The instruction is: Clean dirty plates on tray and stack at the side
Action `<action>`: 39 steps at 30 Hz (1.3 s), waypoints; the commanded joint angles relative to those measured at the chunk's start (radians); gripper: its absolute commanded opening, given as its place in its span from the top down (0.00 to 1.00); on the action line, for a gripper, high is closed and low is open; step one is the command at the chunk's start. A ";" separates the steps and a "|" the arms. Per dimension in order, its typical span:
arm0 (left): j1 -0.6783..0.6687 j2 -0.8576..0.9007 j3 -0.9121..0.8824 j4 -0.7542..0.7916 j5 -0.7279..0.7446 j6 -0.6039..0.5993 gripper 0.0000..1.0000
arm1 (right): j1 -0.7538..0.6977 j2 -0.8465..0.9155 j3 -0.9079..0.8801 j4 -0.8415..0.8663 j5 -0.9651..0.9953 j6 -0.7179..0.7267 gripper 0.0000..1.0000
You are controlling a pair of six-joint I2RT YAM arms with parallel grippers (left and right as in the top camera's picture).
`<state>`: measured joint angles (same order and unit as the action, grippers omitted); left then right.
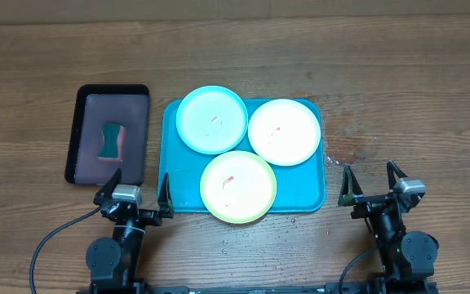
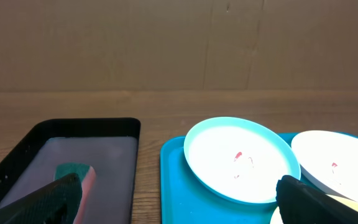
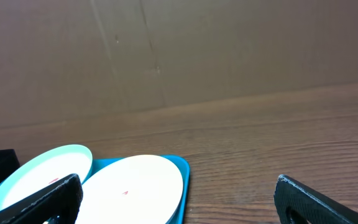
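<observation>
Partly cropped white plate [image 2: 334, 158] (right edge)

The light cyan round plastic plate [image 1: 211, 119], the white round plastic plate [image 1: 284, 131] and the yellow-green round plastic plate [image 1: 237, 186] are crowding the large turquoise rectangular plastic tray [image 1: 179, 175] edge to edge, leaving bare floor mostly at its two near corners. The yellow-green plate is overhanging the near rim. A narrow strip of wooden table [image 1: 156, 139] is separating this tray from the smaller black tray [image 1: 75, 139], just ahead of the left claw [image 1: 143, 175]. Open table is stretching beyond both trays and ahead of the right claw [image 1: 368, 170].
</observation>
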<state>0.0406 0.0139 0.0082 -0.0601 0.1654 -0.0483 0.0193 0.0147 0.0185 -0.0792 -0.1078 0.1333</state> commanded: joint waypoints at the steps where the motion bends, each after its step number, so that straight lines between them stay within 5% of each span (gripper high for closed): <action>1: -0.003 -0.008 -0.003 0.000 0.011 0.007 0.00 | -0.004 -0.006 -0.011 0.005 -0.005 -0.004 0.00; 18: -0.003 -0.008 -0.003 0.004 0.008 0.005 0.00 | -0.004 -0.006 -0.011 0.005 -0.006 -0.003 0.00; 29: -0.002 -0.002 0.093 -0.091 -0.046 -0.098 0.00 | -0.004 0.008 0.042 -0.014 -0.010 0.104 0.00; 39: -0.002 0.290 0.372 -0.237 -0.070 -0.098 0.00 | -0.004 0.272 0.299 -0.170 -0.010 0.103 0.00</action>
<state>0.0406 0.2184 0.2981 -0.2859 0.1116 -0.1318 0.0196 0.2195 0.2283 -0.2363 -0.1093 0.2302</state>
